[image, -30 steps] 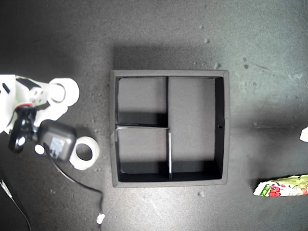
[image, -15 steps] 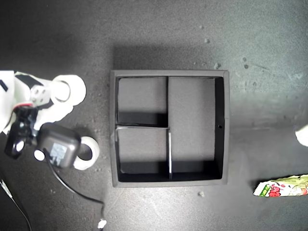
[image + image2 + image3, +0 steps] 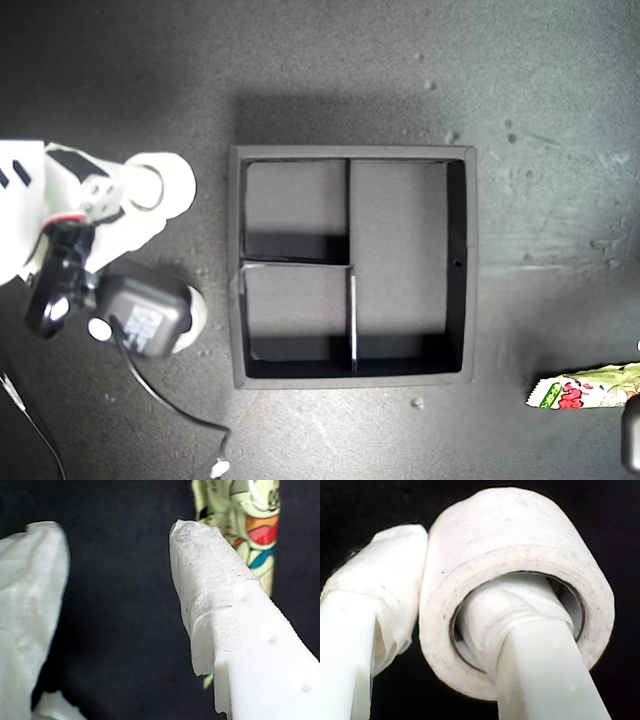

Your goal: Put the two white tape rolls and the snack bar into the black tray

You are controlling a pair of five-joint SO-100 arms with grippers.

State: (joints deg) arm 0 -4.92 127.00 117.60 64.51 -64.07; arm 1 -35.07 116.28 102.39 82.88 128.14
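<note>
Dark and matte, the worktop (image 3: 560,120) is speckled with pale crumbs and carries everything in view. At its middle sits the black tray (image 3: 470,260), square, shallow and dull-walled, with two small compartments on the exterior view's left and one larger rectangular one; all three are bare.

Over the past second the arm at the exterior view's left has carried one white tape roll (image 3: 165,185) closer to the tray's wall, and its dark wrist camera now hides most of the second tape roll (image 3: 198,312), which lies flat on the worktop beside the tray. My second gripper (image 3: 445,630) has its jaws closed on the carried roll's wall, one finger threaded through the open centre and one pressing the outer face. I judge this the carry toward the tray, with nothing yet delivered.

The roll is a thick ring, papery and slightly scuffed, with a thin brown core edge.

At the exterior view's lower right corner lies the snack bar (image 3: 585,390), glossy, with a crimped end. My first gripper (image 3: 115,600) hangs above it, its padded white jaws wide apart and empty.
</note>
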